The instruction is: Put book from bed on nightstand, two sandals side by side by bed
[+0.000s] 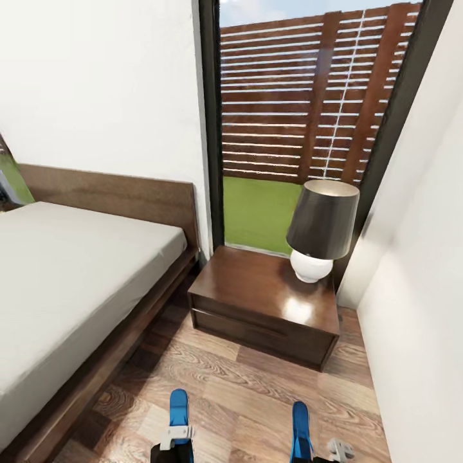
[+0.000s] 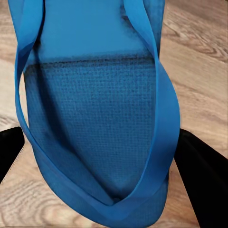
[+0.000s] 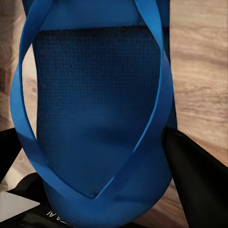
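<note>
Low in the head view, each of my grippers holds one bright blue sandal above the wood floor. My left gripper (image 1: 175,442) is shut on one sandal (image 1: 179,411). My right gripper (image 1: 314,449) is shut on the other sandal (image 1: 300,424). In the left wrist view the sandal (image 2: 95,118) sits between black fingers (image 2: 202,178), its thong straps facing the camera. The right wrist view has the second sandal (image 3: 95,109) between black fingers (image 3: 192,183). The bed (image 1: 71,276) lies at the left with a bare grey mattress. The nightstand (image 1: 257,289) stands ahead beside it. The book is out of view.
A lamp (image 1: 319,228) with a dark shade and white base stands on the nightstand's right side. Behind it is a tall dark-framed window (image 1: 302,116). A white wall (image 1: 418,308) runs close along the right. Wood floor (image 1: 238,392) stretches between bed, nightstand and me.
</note>
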{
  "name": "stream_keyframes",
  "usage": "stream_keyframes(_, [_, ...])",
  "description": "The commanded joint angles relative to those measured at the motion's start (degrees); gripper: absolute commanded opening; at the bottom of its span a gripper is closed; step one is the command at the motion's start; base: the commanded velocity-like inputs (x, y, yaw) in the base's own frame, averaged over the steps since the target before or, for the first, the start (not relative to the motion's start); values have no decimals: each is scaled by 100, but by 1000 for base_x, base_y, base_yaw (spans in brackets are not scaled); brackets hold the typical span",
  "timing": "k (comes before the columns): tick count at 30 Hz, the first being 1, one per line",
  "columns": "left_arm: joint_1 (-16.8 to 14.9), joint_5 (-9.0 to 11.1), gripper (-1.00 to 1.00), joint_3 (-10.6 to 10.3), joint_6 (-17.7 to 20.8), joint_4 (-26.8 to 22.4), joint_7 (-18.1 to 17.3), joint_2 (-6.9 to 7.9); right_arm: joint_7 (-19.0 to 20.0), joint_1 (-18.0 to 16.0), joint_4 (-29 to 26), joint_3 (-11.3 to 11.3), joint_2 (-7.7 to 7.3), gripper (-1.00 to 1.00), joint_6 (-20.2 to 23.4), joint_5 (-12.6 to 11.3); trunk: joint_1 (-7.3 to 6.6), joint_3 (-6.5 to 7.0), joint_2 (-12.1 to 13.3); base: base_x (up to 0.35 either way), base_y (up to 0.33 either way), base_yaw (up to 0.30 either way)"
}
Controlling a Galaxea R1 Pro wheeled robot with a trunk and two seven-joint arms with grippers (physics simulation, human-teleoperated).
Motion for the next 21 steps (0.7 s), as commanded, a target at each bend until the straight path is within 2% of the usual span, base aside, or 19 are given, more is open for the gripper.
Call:
stream_keyframes(1, [-4, 45, -100, -16, -19, 10, -42, 1, 24, -5, 9, -50, -4, -100, 29, 20, -1, -5, -2, 0, 0, 288])
stream_keyframes(21, [-4, 42, -100, -16, -19, 10, -43, 1, 24, -5, 9, -50, -4, -100, 29, 20, -1, -5, -2, 22, -24, 288])
